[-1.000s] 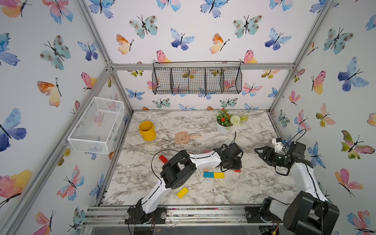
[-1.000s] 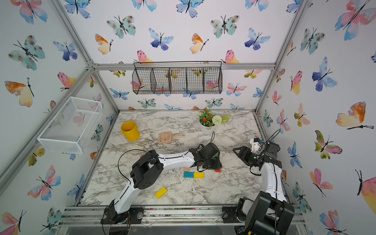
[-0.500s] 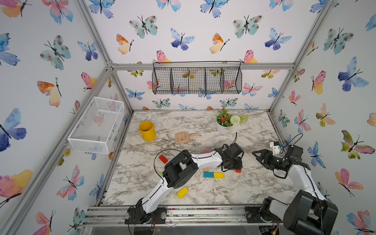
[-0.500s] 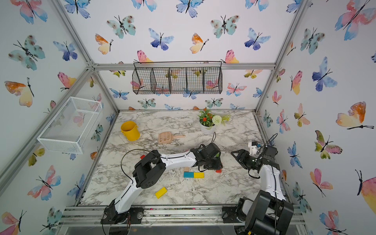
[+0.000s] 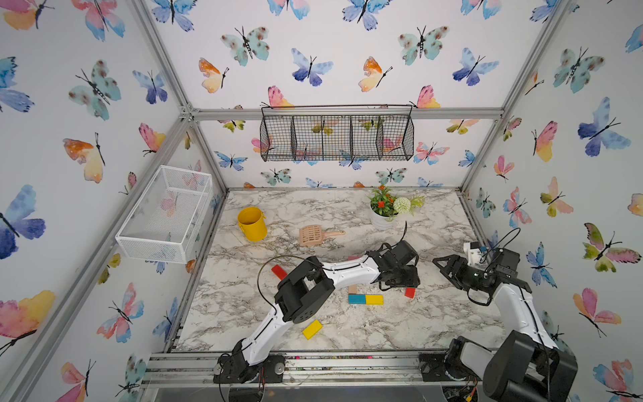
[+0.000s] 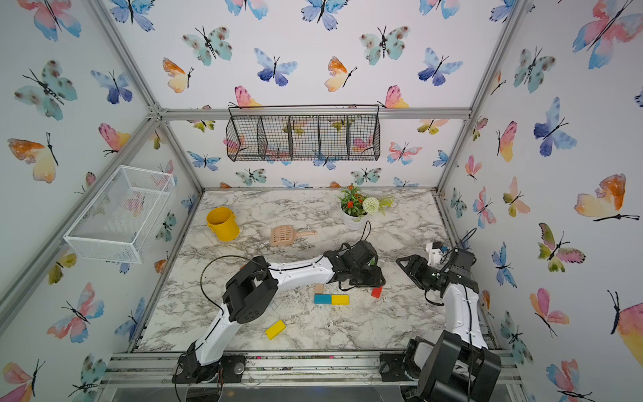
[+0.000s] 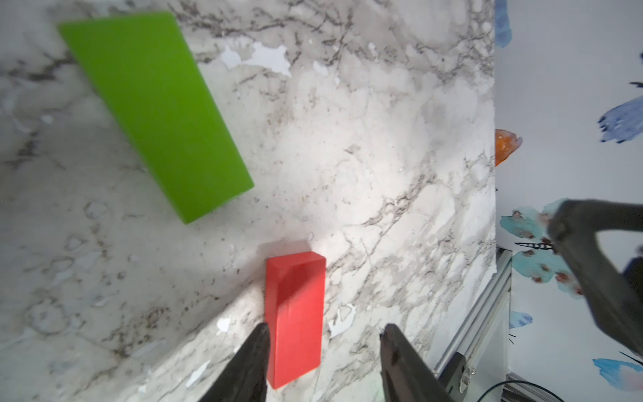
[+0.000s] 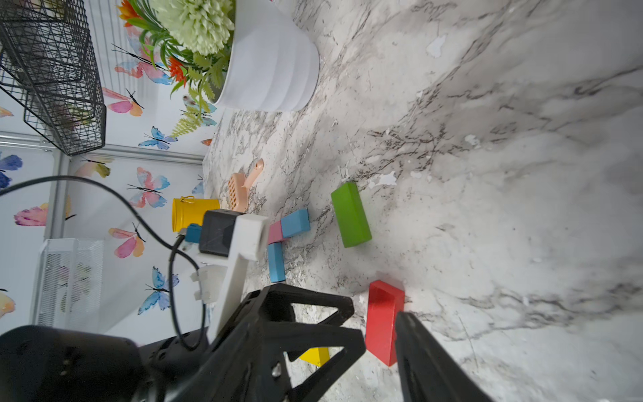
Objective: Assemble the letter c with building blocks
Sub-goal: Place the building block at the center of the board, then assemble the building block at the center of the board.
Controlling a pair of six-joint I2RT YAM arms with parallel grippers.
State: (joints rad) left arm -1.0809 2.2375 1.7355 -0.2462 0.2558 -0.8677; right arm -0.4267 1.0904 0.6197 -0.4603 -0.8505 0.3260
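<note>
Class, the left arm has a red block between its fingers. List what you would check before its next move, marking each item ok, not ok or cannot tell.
1. Jaws of the left gripper apart around the red block: ok.
2. Red block resting on the table: ok.
3. Red block touching the nearest yellow block: not ok, a gap shows.
4. Left fingers clear of the green block: ok.
5. Gap between left gripper and right gripper: ok, though close.

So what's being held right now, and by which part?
Nothing. The left end effector straddles the small red wooden block, jaws open; the right end effector is empty.
</note>
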